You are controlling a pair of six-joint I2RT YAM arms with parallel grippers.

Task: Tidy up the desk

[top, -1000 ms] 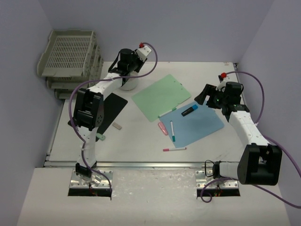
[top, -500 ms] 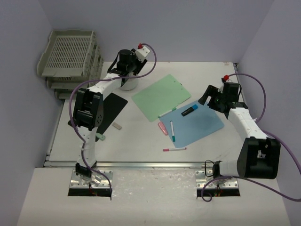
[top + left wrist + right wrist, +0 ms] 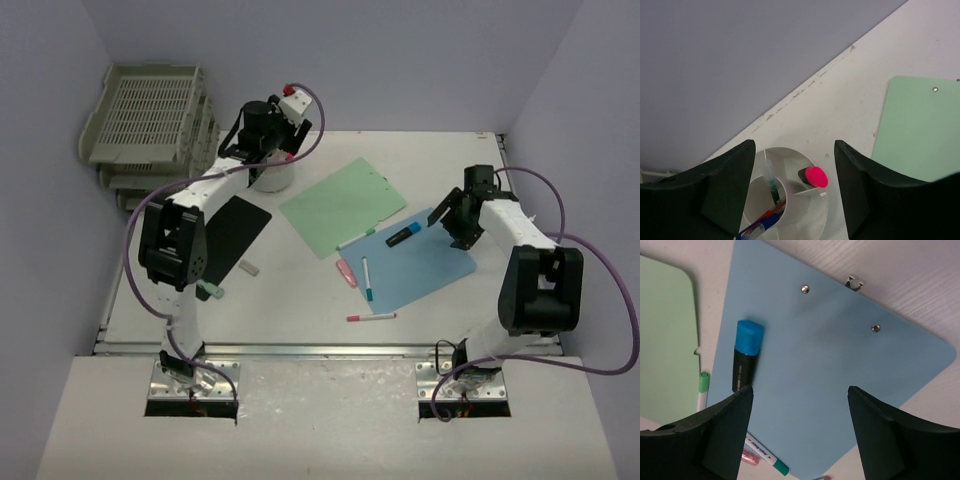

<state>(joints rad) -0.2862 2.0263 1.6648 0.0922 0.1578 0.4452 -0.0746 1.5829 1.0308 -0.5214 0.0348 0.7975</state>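
the desk [image 3: 300, 300] is stretching away from the arm bases. midway, the right claw [image 3: 452, 222] is hovering wide open, empty, over a blue clipboard [image 3: 830, 365]. farthest, the left claw [image 3: 795, 192] is hanging open, empty, above a white pen cup [image 3: 824, 212].

Left jaws opened wider, right arm [image 3: 520, 228] swung over blue clipboard [image 3: 840, 380]

**No legible text in view**

No word, number or brand can be read anywhere on the desk [image 3: 290, 300]. The only traces of print are small light marks on the highlighter's black body and a short run of small dark characters on the barrel of the white pen [image 3: 765, 456], which lies at the lower left edge of the blue clipboard [image 3: 840, 375]; they are too small to make out. The blue-capped highlighter [image 3: 745, 360], on the clipboard's left part, shows no label that can be read.
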